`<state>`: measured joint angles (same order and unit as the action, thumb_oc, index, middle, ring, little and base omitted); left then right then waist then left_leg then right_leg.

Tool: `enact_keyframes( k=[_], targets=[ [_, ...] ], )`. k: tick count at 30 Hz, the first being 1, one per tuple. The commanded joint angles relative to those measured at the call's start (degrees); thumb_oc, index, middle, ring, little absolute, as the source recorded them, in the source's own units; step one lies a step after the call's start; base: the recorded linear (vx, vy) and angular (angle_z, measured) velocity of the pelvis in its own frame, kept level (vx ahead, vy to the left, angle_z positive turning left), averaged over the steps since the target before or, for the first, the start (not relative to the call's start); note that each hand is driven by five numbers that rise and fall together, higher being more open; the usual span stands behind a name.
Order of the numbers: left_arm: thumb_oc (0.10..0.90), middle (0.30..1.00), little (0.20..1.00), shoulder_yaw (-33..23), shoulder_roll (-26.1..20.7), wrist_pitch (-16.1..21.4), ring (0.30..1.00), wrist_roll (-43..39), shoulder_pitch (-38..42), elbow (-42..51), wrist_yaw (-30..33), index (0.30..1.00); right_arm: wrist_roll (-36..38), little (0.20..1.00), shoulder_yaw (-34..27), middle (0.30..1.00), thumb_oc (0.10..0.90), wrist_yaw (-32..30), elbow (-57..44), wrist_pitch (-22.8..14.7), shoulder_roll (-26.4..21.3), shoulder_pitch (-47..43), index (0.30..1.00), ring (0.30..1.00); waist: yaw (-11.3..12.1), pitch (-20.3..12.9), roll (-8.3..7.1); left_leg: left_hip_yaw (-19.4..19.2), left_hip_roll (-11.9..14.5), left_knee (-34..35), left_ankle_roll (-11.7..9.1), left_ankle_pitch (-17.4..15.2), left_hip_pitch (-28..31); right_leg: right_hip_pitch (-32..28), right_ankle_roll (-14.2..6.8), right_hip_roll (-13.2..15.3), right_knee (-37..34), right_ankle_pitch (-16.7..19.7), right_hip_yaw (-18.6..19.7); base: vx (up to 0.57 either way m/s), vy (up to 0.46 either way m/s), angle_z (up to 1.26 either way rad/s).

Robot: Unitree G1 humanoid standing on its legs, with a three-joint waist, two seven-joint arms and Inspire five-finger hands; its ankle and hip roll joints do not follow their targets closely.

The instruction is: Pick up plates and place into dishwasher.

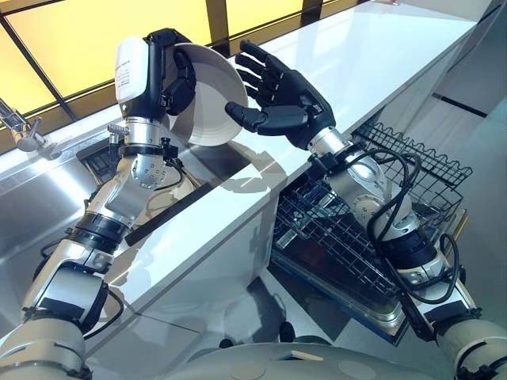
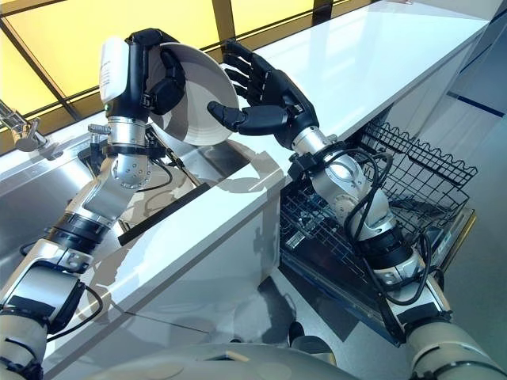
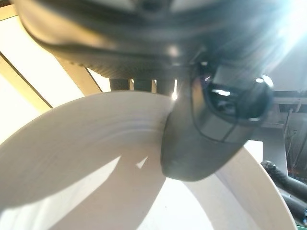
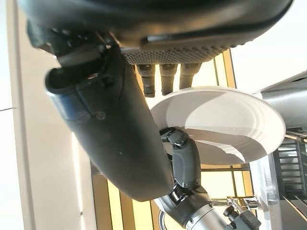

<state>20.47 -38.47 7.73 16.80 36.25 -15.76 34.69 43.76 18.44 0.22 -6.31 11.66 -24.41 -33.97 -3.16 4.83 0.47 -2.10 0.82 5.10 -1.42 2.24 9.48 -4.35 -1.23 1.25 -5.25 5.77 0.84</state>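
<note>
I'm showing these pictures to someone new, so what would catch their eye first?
Probably the white plate, held up on edge above the counter with the left robot hand pinching its rim. Right beside it the right robot hand is spread open, facing the plate. Below, the dishwasher rack stands pulled out.

It was a kitchen: a long white countertop (image 1: 380, 55) ran past a stainless steel sink (image 1: 47, 198) with a tap (image 1: 20, 127) at the left, and an open dishwasher (image 1: 372, 305) with its wire rack (image 1: 420, 170) pulled out stood at the right
</note>
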Motion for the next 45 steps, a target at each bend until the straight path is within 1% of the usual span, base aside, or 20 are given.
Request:
enact_keyframes(
  k=[1, 2, 3, 4, 5, 6, 9, 16, 24, 27, 28, 29, 30, 34, 37, 39, 40, 42, 44, 45],
  targets=[
    [0.1, 0.3, 0.2, 1.2, -0.6, 5.5, 0.3, 2.8, 12.5, 3.5, 3.0, 0.3, 0.2, 0.9, 0.7, 0.9, 0.8, 0.8, 0.3, -0.4, 4.8, -7.2, 0.9, 0.9, 0.5, -6.6, -2.61, 0.0, -4.4, -0.7, 2.8, -1.7, -1.9, -1.7, -0.6, -0.6, 0.9, -2.0, -1.5, 0.06, 0.002, 0.02],
    [0.1, 0.3, 0.2, 1.3, -0.6, 5.4, 0.3, 2.9, 12.7, 4.3, 2.8, 0.3, -0.2, 0.9, 0.9, 0.9, 0.8, 0.3, 0.4, 0.0, 4.9, -7.1, 0.9, 0.9, 0.6, -6.6, -2.61, 0.0, -4.5, -0.7, 2.8, -1.7, -1.9, -1.8, -0.6, -0.6, 0.9, -2.0, -1.5, 0.06, 0.002, 0.02],
    [0.1, 0.3, 0.2, 1.4, -0.8, 5.6, 0.3, 3.1, 12.7, 5.2, 2.7, 0.3, -0.1, 0.79, 1.0, 0.806, 0.69, 0.0, 0.6, 0.4, 4.8, -7.0, 0.806, 0.806, 0.6, -6.6, -2.63, 0.1, -4.5, -0.6, 2.8, -1.7, -1.9, -1.8, -0.6, -0.6, 0.8, -2.0, -1.6, 0.04, 0.004, 0.02],
    [0.1, 0.3, 0.2, 1.3, -0.8, 5.8, 0.3, 3.3, 12.6, 5.6, 2.6, 0.3, 0.0, 0.62, 1.1, 0.66, 0.52, -0.2, 0.7, 0.5, 4.8, -6.9, 0.66, 0.66, 0.6, -6.6, -2.64, 0.1, -4.5, -0.6, 2.8, -1.7, -1.9, -1.8, -0.6, -0.6, 0.8, -2.0, -1.7, 0.04, 0.003, 0.02],
    [0.1, 0.3, 0.2, 1.4, -0.9, 5.9, 0.3, 3.2, 12.4, 6.7, 2.4, 0.3, 0.3, 0.23, 1.2, 0.326, 0.13, -1.0, 0.9, 0.3, 4.9, -6.8, 0.326, 0.326, 0.7, -6.6, -2.67, 0.2, -4.5, -0.6, 2.8, -1.7, -1.8, -1.9, -0.5, -0.6, 0.8, -2.0, -1.7, 0.04, 0.002, 0.01],
    [0.1, 0.3, 0.2, 1.3, -0.9, 6.4, 0.3, 3.3, 12.1, 7.7, 2.3, 0.3, 0.5, 0.2, 1.0, 0.3, 0.1, -1.7, 1.0, 0.8, 5.1, -6.6, 0.3, 0.3, 0.7, -6.6, -2.67, 0.3, -4.5, -0.6, 2.8, -1.7, -1.8, -1.9, -0.5, -0.6, 0.8, -2.0, -1.7, 0.04, 0.005, 0.01],
    [0.1, 0.3, 0.2, 1.1, -0.7, 6.6, 0.3, 3.8, 11.3, 9.7, 1.6, 0.3, 0.7, 0.2, 1.0, 0.3, 0.1, -2.6, 1.2, 1.2, 5.5, -6.4, 0.3, 0.3, 0.9, -6.5, -2.69, 0.6, -4.6, -0.6, 2.9, -1.7, -1.9, -1.9, -0.5, -0.6, 0.7, -2.0, -1.8, 0.0, 0.0, 0.0],
    [0.1, 0.3, 0.2, 1.6, 0.6, 8.0, 0.3, 4.0, 10.0, 13.6, -0.5, 0.3, 0.9, 0.2, 0.9, 0.3, 0.1, -4.9, 1.1, -0.5, 6.9, -5.9, 0.3, 0.3, 1.2, -6.4, -2.75, 0.9, -4.8, -0.5, 3.1, -1.7, -1.9, -1.9, -0.5, -0.6, 0.5, -1.9, -1.9, 0.01, 0.002, 0.02],
    [0.1, 0.3, 0.2, 2.0, 1.9, 5.9, 0.3, 1.8, 7.8, 15.3, -5.3, 0.3, -0.8, 0.2, -0.8, 0.3, 0.1, -6.2, -0.1, -3.0, 7.7, -5.0, 0.3, 0.3, 1.5, -6.2, -2.69, 0.8, -4.8, -0.5, 3.1, -1.7, -1.9, -1.6, -0.8, -0.7, 0.2, -1.5, -1.7, 0.0, -0.004, 0.0],
    [0.1, 0.3, 0.2, 1.2, 2.8, 4.6, 0.3, -3.4, 5.0, 14.8, -8.6, 0.3, -1.4, 0.2, -1.7, 0.3, 0.1, -5.6, -0.8, -3.5, 7.4, -4.2, 0.3, 0.3, 1.6, -6.1, -2.63, 0.8, -4.8, -0.6, 3.1, -1.6, -2.2, -1.3, -0.8, -0.9, 0.2, -1.4, -1.6, 0.0, -0.033, 0.0],
    [0.141, 0.335, 0.241, 0.8, 3.5, 3.3, 0.335, -7.1, 4.1, 14.0, -10.7, 0.335, -1.7, 0.2, -1.8, 0.3, 0.1, -5.7, -0.8, -3.8, 7.4, -4.0, 0.3, 0.3, 1.7, -6.0, -2.63, 0.8, -4.7, -0.7, 3.1, -1.5, -2.3, -1.3, -0.8, -0.9, 0.2, -1.3, -1.5, -0.01, -0.038, -0.01],
    [0.591, 0.721, 0.691, 0.4, 4.3, 2.1, 0.721, -11.3, 3.3, 12.9, -12.3, 0.721, -2.1, 0.2, -1.9, 0.3, 0.1, -5.5, -0.6, -4.1, 7.4, -4.0, 0.3, 0.3, 1.7, -6.0, -2.64, 0.8, -4.7, -0.7, 3.0, -1.5, -2.3, -1.3, -0.8, -1.0, 0.2, -1.4, -1.4, -0.01, -0.041, -0.01],
    [0.8, 0.9, 0.9, 0.1, 5.2, 1.8, 0.9, -14.4, 2.6, 11.6, -13.3, 0.9, -2.7, 0.2, -2.1, 0.3, 0.1, -5.3, -0.2, -4.5, 7.4, -4.0, 0.3, 0.3, 1.7, -5.9, -2.64, 0.8, -4.6, -0.7, 3.1, -1.4, -2.3, -1.3, -0.7, -1.1, 0.2, -1.4, -1.4, 0.0, -0.044, -0.01],
    [0.8, 0.9, 0.9, -3.1, 7.8, -0.5, 0.9, -25.8, 0.1, 7.3, -17.0, 0.9, -7.8, 0.2, -4.5, 0.3, 0.1, -5.1, 1.0, -6.2, 5.8, -3.7, 0.3, 0.3, 1.6, -5.8, -2.64, 0.9, -4.4, -0.8, 3.0, -1.2, -2.3, -1.5, -0.6, -1.3, 0.2, -1.5, -1.2, 0.02, -0.046, 0.0],
    [0.8, 0.9, 0.9, -5.7, 6.8, -2.7, 0.9, -27.7, -0.3, 5.4, -18.4, 0.9, -14.3, 0.2, -7.3, 0.3, 0.1, -7.6, 1.9, -8.7, 2.7, -4.5, 0.3, 0.3, 1.4, -5.6, -2.56, 0.9, -4.2, -0.9, 3.0, -1.3, -2.2, -1.7, -0.5, -1.4, 0.3, -1.6, -1.2, 0.03, -0.044, 0.0],
    [0.8, 0.9, 0.9, -7.0, 5.0, -2.7, 0.9, -27.3, -0.4, 4.4, -18.4, 0.9, -18.6, 0.2, -9.3, 0.3, 0.1, -10.0, 2.7, -10.1, 0.2, -4.8, 0.3, 0.3, 1.4, -5.5, -2.47, 0.9, -4.2, -1.0, 3.0, -1.3, -2.2, -1.8, -0.5, -1.5, 0.4, -1.7, -1.3, 0.02, -0.046, 0.0],
    [0.8, 0.9, 0.9, -7.8, 3.7, -2.9, 0.9, -27.0, -0.5, 4.1, -18.4, 0.9, -21.9, 0.2, -10.6, 0.3, 0.1, -12.4, 3.3, -10.9, -1.4, -4.9, 0.3, 0.3, 1.4, -5.5, -2.4, 1.0, -4.2, -1.0, 3.0, -1.4, -2.2, -1.8, -0.5, -1.5, 0.5, -1.8, -1.4, 0.03, -0.052, 0.01],
    [0.8, 0.9, 0.9, -10.2, -0.5, -4.1, 0.9, -27.6, -1.1, 3.2, -19.9, 0.9, -28.1, 0.2, -14.5, 0.3, 0.1, -17.0, 6.2, -12.2, -8.4, -4.6, 0.3, 0.3, 1.5, -5.4, -2.24, 1.2, -4.2, -1.1, 2.9, -1.6, -2.0, -2.0, -0.5, -1.5, 0.5, -2.0, -1.3, 0.04, -0.065, 0.01],
    [0.8, 0.9, 0.9, -11.7, -2.8, -5.0, 0.9, -27.9, -1.7, 2.7, -21.0, 0.9, -29.5, 0.2, -16.8, 0.3, 0.1, -19.6, 9.4, -12.2, -12.5, -3.8, 0.3, 0.3, 1.6, -5.3, -2.17, 1.4, -4.2, -1.3, 2.9, -1.8, -1.9, -2.2, -0.6, -1.6, 0.5, -2.1, -1.3, 0.05, -0.062, 0.02],
    [0.8, 0.9, 0.9, -13.5, -5.1, -4.9, 0.9, -28.8, -2.6, 2.2, -22.3, 0.9, -29.3, 0.2, -19.2, 0.3, 0.1, -21.3, 12.7, -12.1, -15.9, -2.2, 0.3, 0.3, 1.7, -5.2, -2.06, 1.6, -4.2, -1.4, 2.8, -1.9, -1.9, -2.4, -0.7, -1.6, 0.5, -2.2, -1.5, 0.04, -0.054, 0.03]
  ],
)
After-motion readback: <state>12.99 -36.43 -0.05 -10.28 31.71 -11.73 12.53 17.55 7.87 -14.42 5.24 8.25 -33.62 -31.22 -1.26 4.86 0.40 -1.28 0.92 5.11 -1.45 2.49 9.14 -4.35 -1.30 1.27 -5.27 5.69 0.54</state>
